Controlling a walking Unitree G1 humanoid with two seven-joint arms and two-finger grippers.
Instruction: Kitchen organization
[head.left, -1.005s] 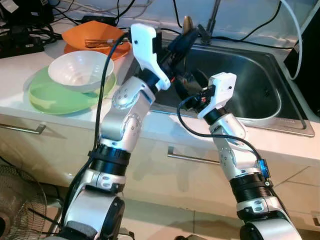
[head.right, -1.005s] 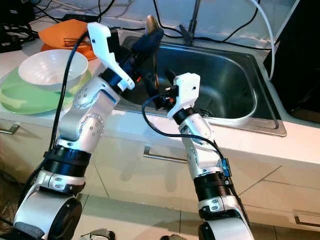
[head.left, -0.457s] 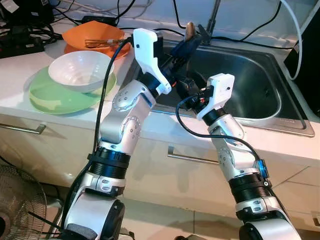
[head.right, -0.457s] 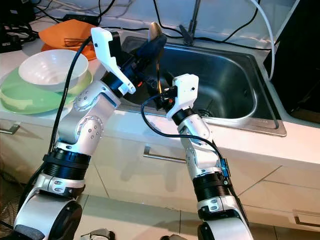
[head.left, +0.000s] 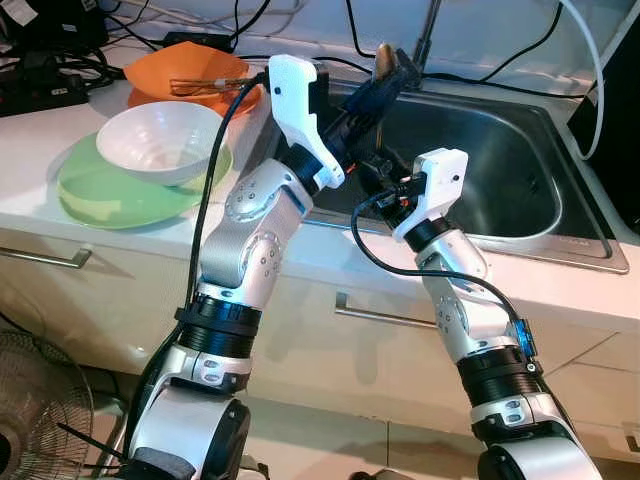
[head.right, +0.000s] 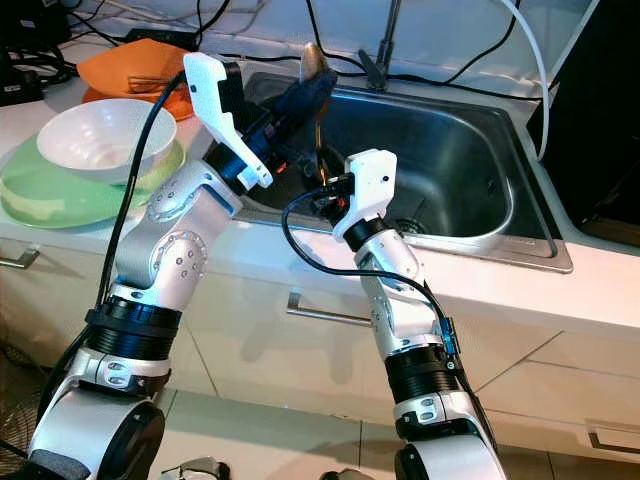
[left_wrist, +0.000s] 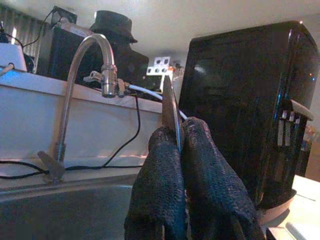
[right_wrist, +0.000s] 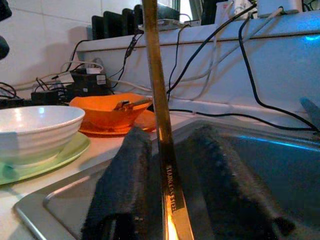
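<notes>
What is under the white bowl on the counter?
The white bowl sits on a green plate, whose rim shows at the front and sides. The plate's middle is covered by the bowl, so anything lying there cannot be seen.

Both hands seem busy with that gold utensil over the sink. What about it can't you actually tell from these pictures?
- Gold utensil: its end peeks above the left hand; the fingers hide the middle, so spoon or ladle is unclear.
- Right hand: the handle passes between its fingers, but whether they press it is not visible.
- Orange bowl: the item inside is too small to identify.
- Sink: the arms hide part of its floor.
</notes>
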